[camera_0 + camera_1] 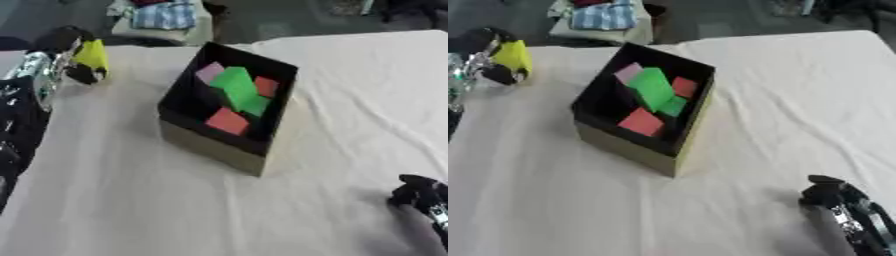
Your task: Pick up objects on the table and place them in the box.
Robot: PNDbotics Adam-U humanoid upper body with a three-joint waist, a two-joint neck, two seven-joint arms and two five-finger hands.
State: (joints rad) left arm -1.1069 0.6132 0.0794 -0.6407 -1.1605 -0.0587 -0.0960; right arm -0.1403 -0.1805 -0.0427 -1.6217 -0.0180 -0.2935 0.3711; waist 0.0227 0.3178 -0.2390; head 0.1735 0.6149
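A black-lined cardboard box (262, 146) stands in the middle of the white-clothed table. Inside it lie a pink block (209, 72), a large green block (237, 86), a small red block (266, 86) and a larger red block (228, 121). At the far left my left hand (77, 55) is curled round a yellow block (91, 54), held above the table left of the box. My right hand (826, 195) shows at the lower right, low over the cloth, fingers curled with nothing in them.
The white cloth (350, 100) is wrinkled to the right of the box. Beyond the table's far edge sits a pile of folded cloths (164, 17) on a stand. My mostly black left forearm (33, 75) runs along the left edge.
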